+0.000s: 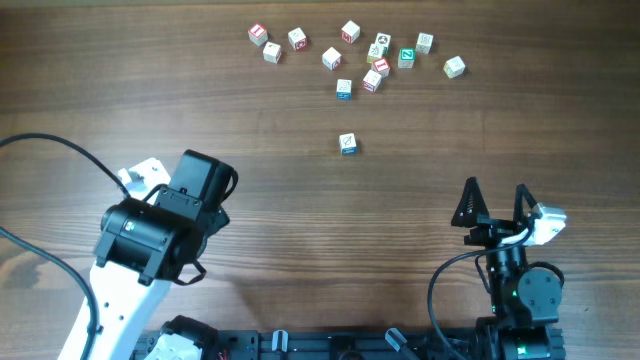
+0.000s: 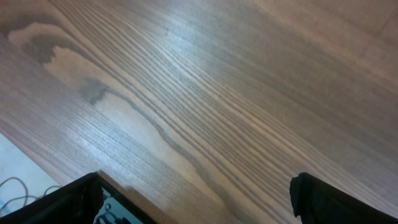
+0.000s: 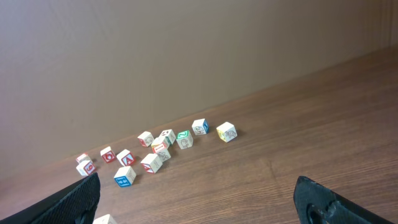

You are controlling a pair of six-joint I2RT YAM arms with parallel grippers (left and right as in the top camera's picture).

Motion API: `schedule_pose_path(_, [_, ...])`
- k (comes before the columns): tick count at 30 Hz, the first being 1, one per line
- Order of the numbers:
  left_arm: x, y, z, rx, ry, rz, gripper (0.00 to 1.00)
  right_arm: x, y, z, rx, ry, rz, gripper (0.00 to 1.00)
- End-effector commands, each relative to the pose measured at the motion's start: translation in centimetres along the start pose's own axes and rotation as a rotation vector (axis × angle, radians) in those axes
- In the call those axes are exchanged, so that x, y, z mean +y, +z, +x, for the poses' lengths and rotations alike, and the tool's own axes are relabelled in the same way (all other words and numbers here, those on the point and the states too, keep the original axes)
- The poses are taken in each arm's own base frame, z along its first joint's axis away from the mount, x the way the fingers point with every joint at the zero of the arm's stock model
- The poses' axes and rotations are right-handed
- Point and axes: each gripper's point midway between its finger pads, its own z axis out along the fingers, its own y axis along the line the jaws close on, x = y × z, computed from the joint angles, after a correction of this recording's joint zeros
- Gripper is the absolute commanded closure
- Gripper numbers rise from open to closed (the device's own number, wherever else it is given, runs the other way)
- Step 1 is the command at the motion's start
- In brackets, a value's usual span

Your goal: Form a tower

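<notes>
The right hand (image 1: 495, 205) has its two dark fingers spread wide apart and grips nothing above the brown wood-grain surface (image 1: 300, 250). The left hand (image 2: 194, 202) is also spread wide and empty, with bare surface ahead of it. A small whitish wooden cube with a blue print (image 1: 347, 144) sits alone ahead of the right hand and off to its left, well apart from both hands. It is one cube, not two stacked. Farther beyond it lies a scatter of small whitish cubes with red, green and blue prints (image 1: 372, 60)
</notes>
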Motion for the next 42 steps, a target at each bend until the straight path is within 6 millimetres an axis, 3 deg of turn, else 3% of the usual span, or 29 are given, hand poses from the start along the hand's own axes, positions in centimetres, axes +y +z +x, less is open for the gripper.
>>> schedule_pose_path(1, [0.1, 1.0, 1.0, 0.033, -0.011, -0.016, 0.00, 0.2, 0.0, -0.1, -0.006, -0.010, -0.014, 0.00])
schedule_pose_path(4, [0.0, 1.1, 1.0, 0.039, -0.007, -0.022, 0.00, 0.2, 0.0, -0.1, -0.005, -0.010, -0.014, 0.00])
schedule_pose_path(6, [-1.8, 1.1, 0.1, 0.008, -0.012, 0.053, 0.00, 0.2, 0.0, -0.1, -0.005, -0.011, -0.014, 0.00])
schedule_pose_path(9, [-10.8, -1.2, 0.0, 0.025, 0.277, 0.507, 0.00, 0.2, 0.0, -0.1, -0.005, -0.010, -0.014, 0.00])
schedule_pose_path(10, [-12.3, -1.8, -0.4, 0.009, 0.290, 0.579, 0.00, 0.2, 0.0, -0.1, -0.005, -0.010, -0.014, 0.00])
schedule_pose_path(12, [-17.1, -3.1, -2.8, -0.096, 0.332, 0.746, 0.00, 0.2, 0.0, -0.1, -0.005, -0.011, -0.014, 0.00])
schedule_pose_path(17, [-23.8, 0.5, -4.8, -0.110, 0.423, 0.769, 0.00, 0.2, 0.0, -0.1, -0.005, -0.011, -0.014, 0.00])
schedule_pose_path(19, [-27.7, 1.9, -6.9, -0.106, 0.474, 0.754, 0.00, 0.2, 0.0, -0.1, -0.005, -0.010, -0.014, 0.00])
schedule_pose_path(22, [-33.0, 2.3, -10.8, -0.136, 0.492, 0.765, 0.00, 0.2, 0.0, -0.1, -0.005, -0.011, -0.014, 0.00])
schedule_pose_path(25, [-37.1, 3.9, -12.1, -0.138, 0.517, 0.795, 0.00, 0.2, 0.0, -0.1, -0.005, -0.011, -0.014, 0.00])
schedule_pose_path(30, [-42.1, 10.5, -10.5, -0.117, 0.525, 0.831, 0.15, 0.2, 0.0, -0.1, -0.005, -0.011, -0.014, 0.00])
schedule_pose_path(34, [-44.2, 15.1, -7.7, -0.073, 0.541, 0.832, 0.18, 0.2, 0.0, -0.1, -0.005, -0.011, -0.014, 0.00])
schedule_pose_path(40, [-45.6, 17.3, -3.1, -0.004, 0.602, 0.817, 0.15, 0.2, 0.0, -0.1, -0.005, -0.011, -0.014, 0.00])
schedule_pose_path(42, [-45.5, 17.9, -2.6, 0.011, 0.606, 0.804, 0.37, 0.2, 0.0, -0.1, -0.005, -0.011, -0.014, 0.00])
